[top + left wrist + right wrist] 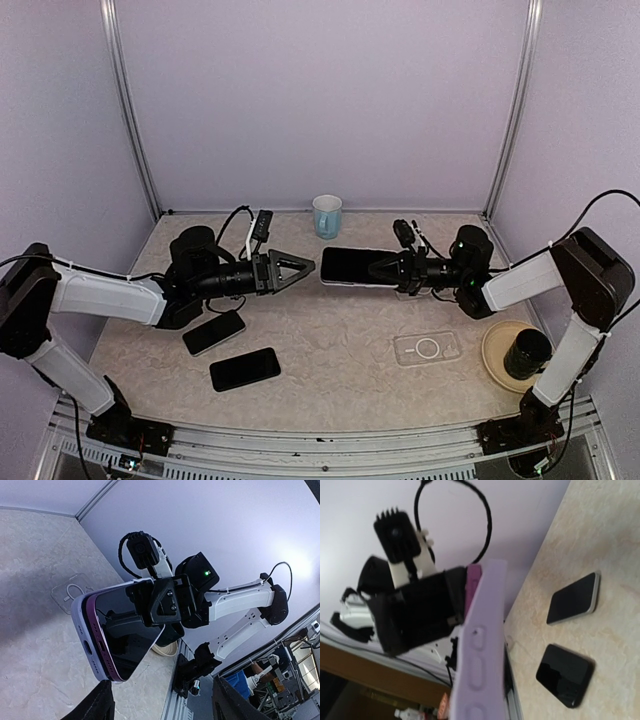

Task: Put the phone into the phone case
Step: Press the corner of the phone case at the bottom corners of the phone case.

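The phone [350,266] is held level above the table [330,340] middle, clamped by the right gripper [385,268] and seemingly offered to the left gripper [300,266], whose jaws are parted, while the clear phone case [427,349] is laid flat near the right edge.

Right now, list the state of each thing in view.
held phone: raised, clamped at one end
right gripper: shut on held phone
left gripper: open, gripping nothing
clear case: lying flat, empty
left phone: flat, screen dark
front phone: flat, screen dark
cup: upright
jar: upright on plate
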`<action>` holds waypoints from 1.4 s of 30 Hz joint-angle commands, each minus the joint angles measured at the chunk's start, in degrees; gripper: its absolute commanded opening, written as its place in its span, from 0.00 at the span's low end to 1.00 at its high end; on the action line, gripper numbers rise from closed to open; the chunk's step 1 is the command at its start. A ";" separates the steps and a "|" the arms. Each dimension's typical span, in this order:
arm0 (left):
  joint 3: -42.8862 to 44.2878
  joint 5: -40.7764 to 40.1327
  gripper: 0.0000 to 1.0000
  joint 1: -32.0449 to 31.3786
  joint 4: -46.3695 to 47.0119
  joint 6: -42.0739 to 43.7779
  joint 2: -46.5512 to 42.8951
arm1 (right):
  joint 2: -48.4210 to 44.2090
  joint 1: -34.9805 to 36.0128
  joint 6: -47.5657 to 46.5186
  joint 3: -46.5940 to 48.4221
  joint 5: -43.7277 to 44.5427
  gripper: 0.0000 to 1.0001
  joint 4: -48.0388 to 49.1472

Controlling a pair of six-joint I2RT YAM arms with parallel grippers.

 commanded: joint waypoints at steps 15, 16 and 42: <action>3.58 8.78 0.67 -1.88 1.86 2.94 4.91 | -9.63 4.40 -30.22 3.36 -9.88 0.00 -18.94; 3.77 9.27 0.67 -2.01 2.07 2.92 5.00 | -10.16 4.66 -31.41 3.42 -9.95 0.00 -19.88; 3.61 11.48 0.02 -3.82 5.38 3.17 5.46 | -13.40 5.45 -35.28 1.93 -10.15 0.00 -22.28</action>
